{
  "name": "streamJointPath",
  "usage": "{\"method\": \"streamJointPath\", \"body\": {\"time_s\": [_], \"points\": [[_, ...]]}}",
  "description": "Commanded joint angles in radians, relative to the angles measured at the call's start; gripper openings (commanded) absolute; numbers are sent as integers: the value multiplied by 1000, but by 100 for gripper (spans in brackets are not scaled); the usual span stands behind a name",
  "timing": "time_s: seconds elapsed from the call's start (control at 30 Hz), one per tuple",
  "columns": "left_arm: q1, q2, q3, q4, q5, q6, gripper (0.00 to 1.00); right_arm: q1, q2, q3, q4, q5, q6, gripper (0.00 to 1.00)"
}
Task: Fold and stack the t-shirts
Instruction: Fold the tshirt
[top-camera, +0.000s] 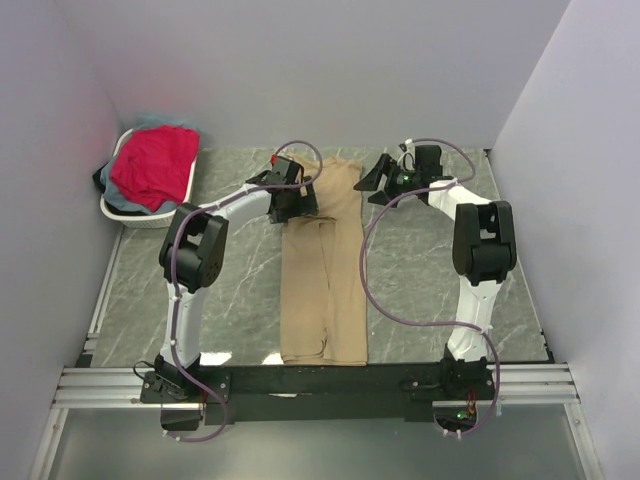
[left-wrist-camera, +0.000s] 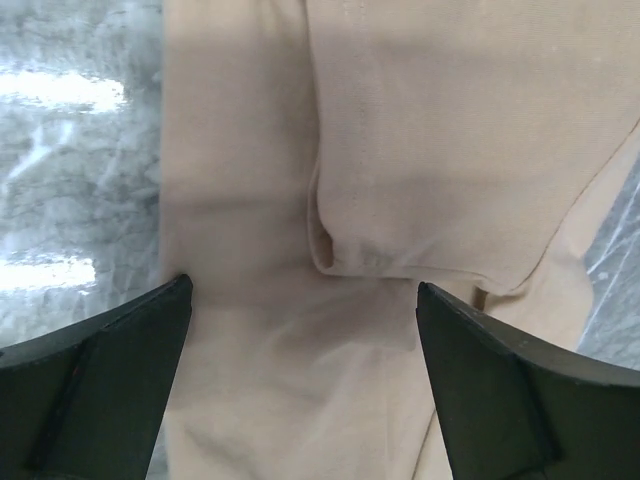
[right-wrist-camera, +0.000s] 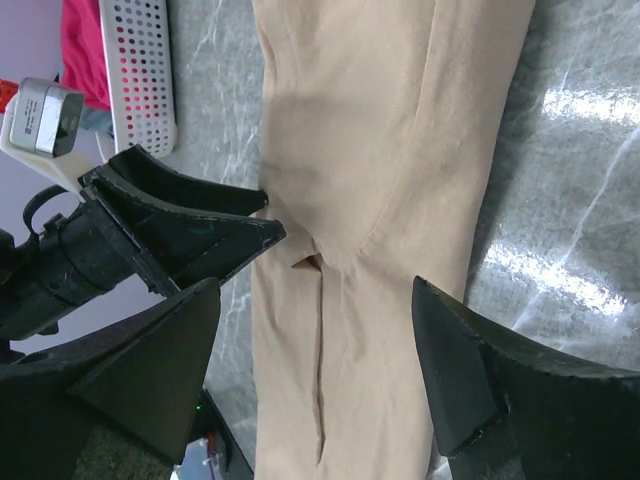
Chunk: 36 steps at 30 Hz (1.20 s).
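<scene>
1 tan t-shirt (top-camera: 322, 270), 1 red-pink t-shirt (top-camera: 155, 165), 1 basket (top-camera: 128, 218), 2 arms: left arm (top-camera: 195, 250), right arm (top-camera: 482, 240)

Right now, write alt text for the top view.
A tan shirt folded into a long strip lies on a marble table. The left fingers and right fingers are open near its far end; a basket of clothes sits far left.

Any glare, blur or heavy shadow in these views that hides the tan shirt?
Top external: even light, sharp, small glints on the table at its near edge. Left wrist: white glare streaks on the table at left, tan t-shirt slightly soft, shadow across it by the left gripper. Right wrist: glare patches at right, right gripper dark and featureless; the shirt reads clearly.
</scene>
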Motion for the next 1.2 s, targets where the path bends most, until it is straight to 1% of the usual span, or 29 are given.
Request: {"method": "streamJointPath", "body": {"time_s": [0.0, 0.13, 0.17, 0.23, 0.27, 0.3, 0.33, 0.37, 0.4, 0.43, 0.5, 0.67, 0.83, 0.9, 0.93, 1.0, 1.07, 1.1, 1.13, 1.17], "points": [[-3, -112, -32, 38, -45, 20, 100, 8, -76, -4, 14, 22, -19, 84], [-3, -146, -21, 68, -29, 32, 99, 6, -36, 84, 37, 36, 21, 84], [-4, -149, -13, 69, -22, 34, 100, 6, 10, 158, 38, 40, 37, 84], [-4, -154, 5, 63, -8, 34, 100, 6, 74, 249, 46, 16, 93, 84], [-4, -160, 3, 66, 0, 40, 99, 8, 147, 351, 40, 7, 112, 84], [-4, -175, -1, 75, 13, 40, 100, 8, 186, 401, 40, -2, 130, 84], [-4, -187, -24, 81, 12, 40, 100, 8, 220, 444, 46, -13, 168, 83], [-4, -200, -38, 94, 17, 43, 100, 6, 287, 534, 34, -13, 179, 83], [-3, -221, -50, 104, 23, 46, 99, 8, 320, 577, 21, -9, 188, 83], [-3, -229, -65, 103, 20, 50, 99, 8, 381, 661, 8, -7, 199, 83], [-3, -247, -73, 100, 18, 57, 100, 8, 432, 728, -31, -10, 208, 83], [-4, -273, -95, 123, 32, 64, 100, 20, 525, 819, -25, -16, 241, 83], [-3, -270, -81, 123, 23, 73, 100, 32, 555, 811, -25, -16, 216, 83], [-4, -263, -72, 109, 15, 75, 100, 35, 561, 820, -77, 11, 187, 83], [-4, -261, -69, 109, 15, 77, 99, 34, 568, 837, -101, 51, 173, 83], [-3, -263, -73, 112, 11, 80, 99, 40, 578, 865, -195, 94, 141, 84], [-4, -260, -70, 106, 11, 86, 99, 44, 581, 912, -305, 192, 80, 85], [-3, -252, -67, 103, -21, 87, 100, 53, 581, 924, -342, 242, 55, 86], [-3, -246, -52, 94, -34, 89, 99, 58, 567, 923, -365, 275, 8, 87], [-3, -240, -43, 88, -49, 95, 100, 63, 553, 900, -345, 255, -9, 87]]}}
